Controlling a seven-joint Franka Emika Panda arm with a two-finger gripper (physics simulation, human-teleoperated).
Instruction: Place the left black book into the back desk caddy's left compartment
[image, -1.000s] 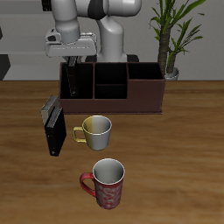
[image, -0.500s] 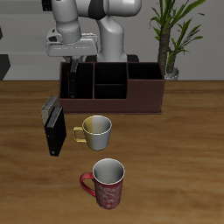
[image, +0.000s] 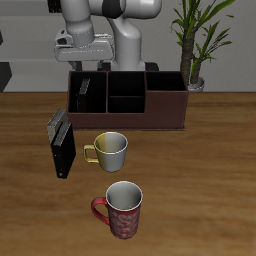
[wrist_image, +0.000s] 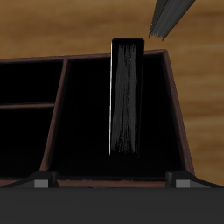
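The back desk caddy (image: 130, 118) is a long dark reddish-brown box at the table's back. A black book (image: 85, 88) leans inside its left compartment (image: 92, 100), free of my fingers. My gripper (image: 85, 62) hangs open just above that compartment. In the wrist view the book (wrist_image: 125, 96) stands on edge in the dark-walled compartment (wrist_image: 87, 114), apart from my fingers (wrist_image: 179, 180), and my gripper (wrist_image: 109, 179) is spread wide. Another black book (image: 62, 150) stands on the table in front of the caddy's end.
A grey mug with a yellow handle (image: 110, 150) stands in front of the caddy. A red mug (image: 123, 208) stands nearer the table's front edge. A potted plant (image: 195, 45) is behind the caddy's other end.
The book was upright between my fingers over the compartment. Now it sits lower, tilted inside the compartment, and my gripper has opened and risen a little.
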